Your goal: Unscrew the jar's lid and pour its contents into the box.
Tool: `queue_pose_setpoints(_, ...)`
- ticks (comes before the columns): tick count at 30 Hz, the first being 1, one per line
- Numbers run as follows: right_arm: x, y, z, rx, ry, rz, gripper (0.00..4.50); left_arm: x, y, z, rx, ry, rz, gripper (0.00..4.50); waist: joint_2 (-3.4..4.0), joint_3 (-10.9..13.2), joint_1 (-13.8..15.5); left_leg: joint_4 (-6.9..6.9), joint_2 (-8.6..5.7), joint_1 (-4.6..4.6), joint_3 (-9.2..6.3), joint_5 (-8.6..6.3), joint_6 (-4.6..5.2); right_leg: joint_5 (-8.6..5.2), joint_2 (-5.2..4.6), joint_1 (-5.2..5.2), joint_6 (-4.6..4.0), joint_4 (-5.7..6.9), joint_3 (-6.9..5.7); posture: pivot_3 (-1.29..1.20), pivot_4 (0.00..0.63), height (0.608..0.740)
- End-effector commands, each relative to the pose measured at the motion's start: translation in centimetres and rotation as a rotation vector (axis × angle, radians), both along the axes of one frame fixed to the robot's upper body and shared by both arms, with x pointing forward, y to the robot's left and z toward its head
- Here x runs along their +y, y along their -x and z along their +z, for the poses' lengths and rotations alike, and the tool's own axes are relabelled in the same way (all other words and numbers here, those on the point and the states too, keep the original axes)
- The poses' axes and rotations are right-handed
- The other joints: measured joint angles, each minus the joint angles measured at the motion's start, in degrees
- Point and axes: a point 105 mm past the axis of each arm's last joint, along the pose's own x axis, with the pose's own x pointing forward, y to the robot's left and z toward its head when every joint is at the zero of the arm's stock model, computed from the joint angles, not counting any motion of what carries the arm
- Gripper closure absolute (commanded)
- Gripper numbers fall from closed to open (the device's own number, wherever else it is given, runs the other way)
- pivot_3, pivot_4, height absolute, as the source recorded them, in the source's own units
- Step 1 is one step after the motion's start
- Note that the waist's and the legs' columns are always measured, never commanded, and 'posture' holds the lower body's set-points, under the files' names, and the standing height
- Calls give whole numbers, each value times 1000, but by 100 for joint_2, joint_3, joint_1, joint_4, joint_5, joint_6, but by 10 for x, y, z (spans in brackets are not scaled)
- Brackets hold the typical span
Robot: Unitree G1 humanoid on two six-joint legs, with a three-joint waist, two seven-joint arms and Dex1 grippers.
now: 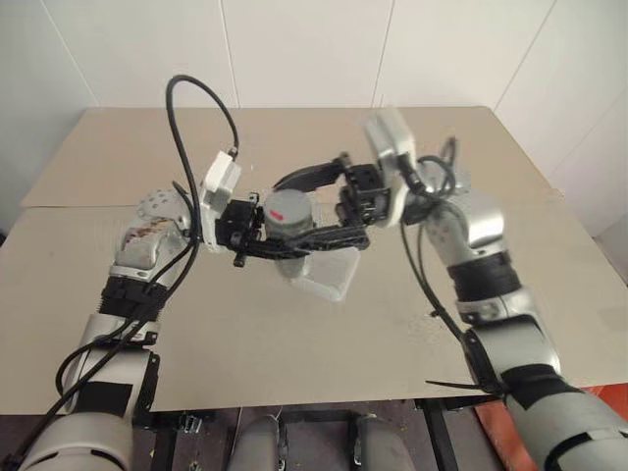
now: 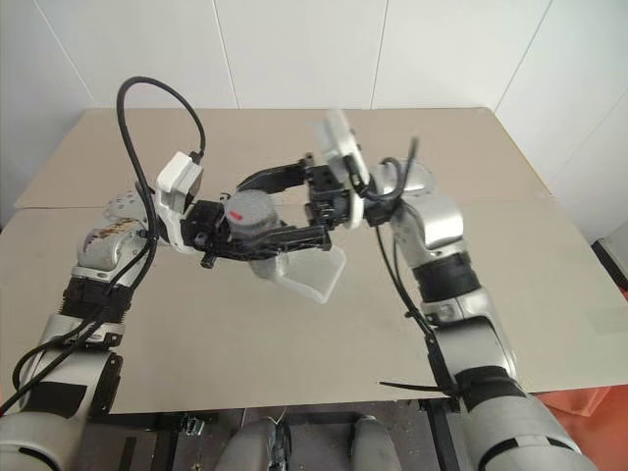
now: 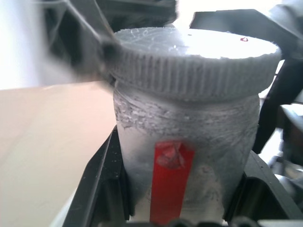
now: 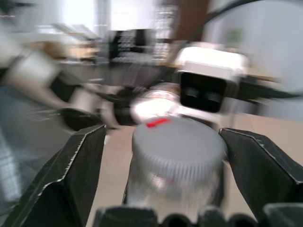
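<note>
At centre frame, above the tan table (image 1: 294, 353), the left gripper (image 1: 294, 240) is clamped on the jar (image 1: 287, 224), its grey lid (image 3: 194, 61) on. The right gripper (image 4: 163, 156) stands spread wide, one finger either side of the lid, clear gaps showing, gripping nothing. The box (image 1: 329, 275) sits just below the jar.

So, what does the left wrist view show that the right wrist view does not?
Left wrist view: the red label strip running down the jar, and the left gripper shut on the jar's body.
Right wrist view: the right gripper open, one finger on each side of the lid with gaps.
Both: the ribbed grey lid on the jar.
</note>
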Motion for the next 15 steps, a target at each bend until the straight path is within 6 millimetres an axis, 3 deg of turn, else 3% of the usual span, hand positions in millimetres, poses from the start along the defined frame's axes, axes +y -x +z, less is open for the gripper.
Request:
queue_pose_setpoints(1, -12, 15, 17, -69, -52, -141, 31, 3, -11, 6, -40, 51, 102, 2576, 0, 0, 2, -1, 0, 0, -1, 0, 0, 0, 0, -1, 0, 2, -1, 0, 150, 740)
queue_pose_setpoints(7, -2, 12, 14, -33, -61, -417, 31, -6, -22, -3, -52, 45, 173, 2576, 0, 0, -61, -3, 1, 5, -1, -14, 24, 0, 1, -2, 0, 12, 2, 0, 150, 740)
queue_pose_setpoints(15, 26, -1, 10, 6, -62, -534, 31, -15, -17, -4, -49, 55, 144, 2576, 0, 0, -63, -2, -1, 6, 0, -14, 24, 0, 3, -5, 0, 19, 5, 0, 150, 740)
